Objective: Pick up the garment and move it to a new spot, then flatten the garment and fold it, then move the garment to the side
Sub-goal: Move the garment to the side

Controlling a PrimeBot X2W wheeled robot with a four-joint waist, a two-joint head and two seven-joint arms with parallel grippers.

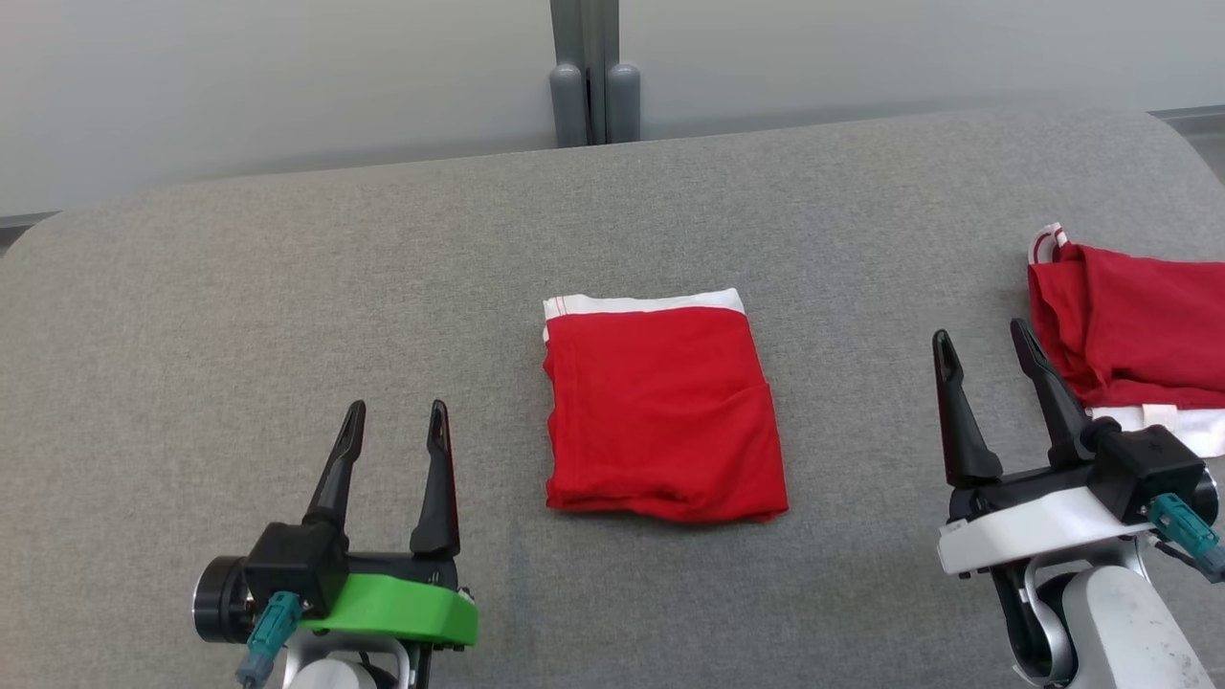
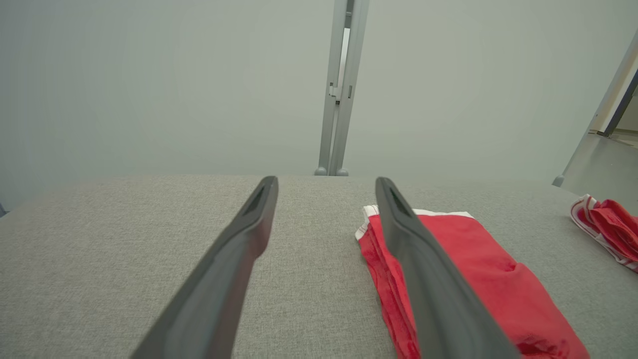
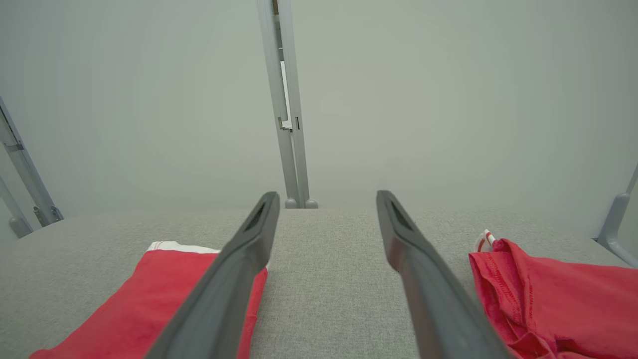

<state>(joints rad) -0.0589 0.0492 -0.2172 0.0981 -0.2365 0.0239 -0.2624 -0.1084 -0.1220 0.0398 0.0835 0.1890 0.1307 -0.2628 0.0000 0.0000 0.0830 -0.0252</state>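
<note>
While the L arm is hovering nearly still and the R arm is moving, the task is looking approx. two-thirds done (my read).

L to R:
- L gripper is hanging over the grey surface, fingers standing wide w/ nothing btwn them. It is sitting near the garment, not touching.
- The garment is lying mid-surface, folded into a compact red rectangle w/ a white band along the far edge. Pickup, flattening and folding are therefore reading as complete. The move to the side is not yet done, judging by its central spot.
- R gripper is in the air to its R, fingers likewise wide, gripping nothing.
- Second red garment is lying at the far R edge, looser, partly running out of frame. Whether it's a finished piece, can't tell.

Labels/writing: nothing readable is showing, only thin red stripes on the white trim.
</note>
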